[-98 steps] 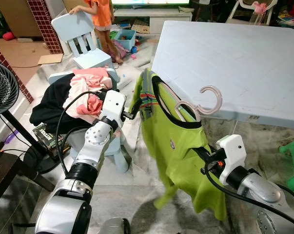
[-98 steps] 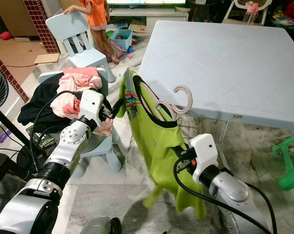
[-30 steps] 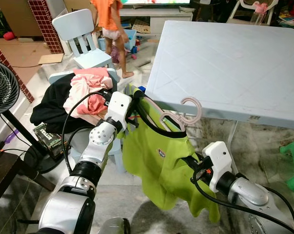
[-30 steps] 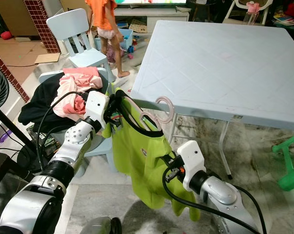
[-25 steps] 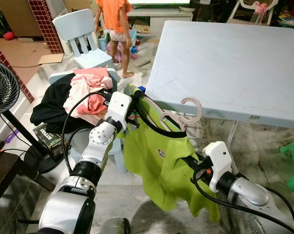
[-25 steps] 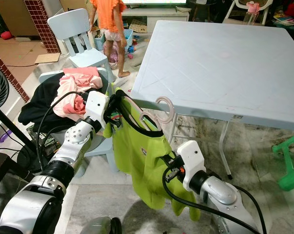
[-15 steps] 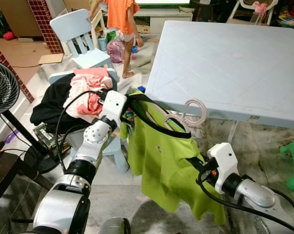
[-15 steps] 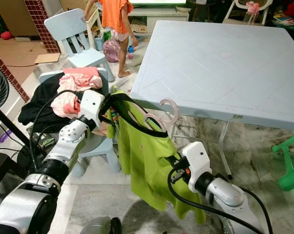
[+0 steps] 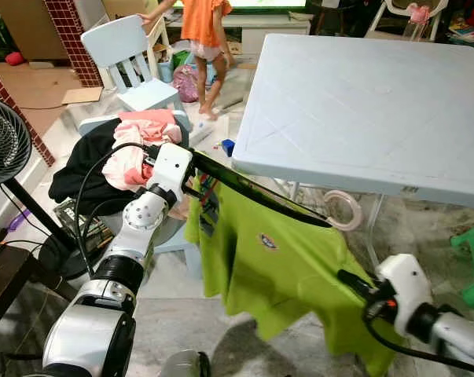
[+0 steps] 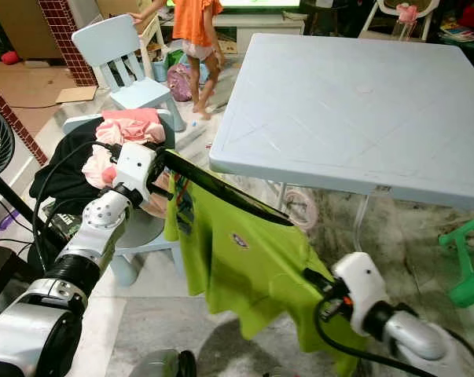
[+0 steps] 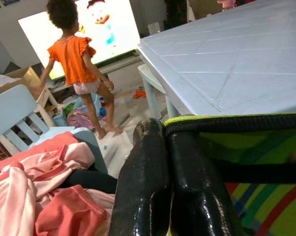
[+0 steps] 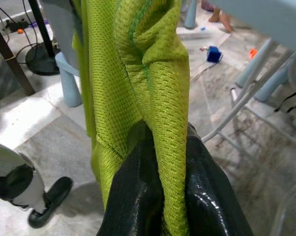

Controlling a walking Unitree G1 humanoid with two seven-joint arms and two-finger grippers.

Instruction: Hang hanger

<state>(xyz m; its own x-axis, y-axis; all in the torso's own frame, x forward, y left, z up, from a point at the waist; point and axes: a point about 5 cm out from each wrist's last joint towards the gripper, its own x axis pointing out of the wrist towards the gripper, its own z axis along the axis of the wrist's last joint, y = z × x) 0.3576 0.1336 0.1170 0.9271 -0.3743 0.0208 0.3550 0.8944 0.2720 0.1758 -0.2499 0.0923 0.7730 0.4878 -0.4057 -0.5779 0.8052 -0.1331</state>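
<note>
Left eye view: the left gripper [image 9: 191,156] pinches the black collar of a green shirt [image 9: 276,267], the right gripper [image 9: 348,279] clamps its far shoulder, stretching it taut below the table [image 9: 362,102]; a pink hanger [image 9: 343,212] hangs inside near the table's edge.
</note>
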